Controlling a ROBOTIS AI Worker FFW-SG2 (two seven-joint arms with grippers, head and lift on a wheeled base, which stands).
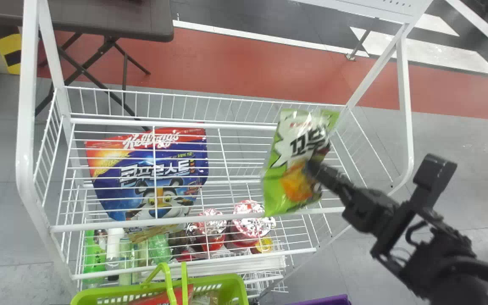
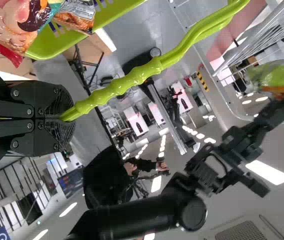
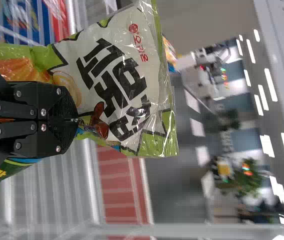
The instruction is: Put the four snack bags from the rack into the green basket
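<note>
While white wire rack [image 1: 26,106] spans much of head view, green basket [image 1: 235,283] sits at its near side, red packet [image 1: 159,300] inside. Blue cereal bag [image 1: 142,154] rests in rack's upper tier, on left. Green-and-white snack bag [image 1: 284,148], tilted, held over rack's right side: right gripper [image 1: 311,167] pinches it. Left gripper [image 2: 64,120] clamps basket's handle [image 2: 131,75]. Green bottle [image 1: 93,263] and red-and-white tubs [image 1: 249,226] lower in rack.
</note>
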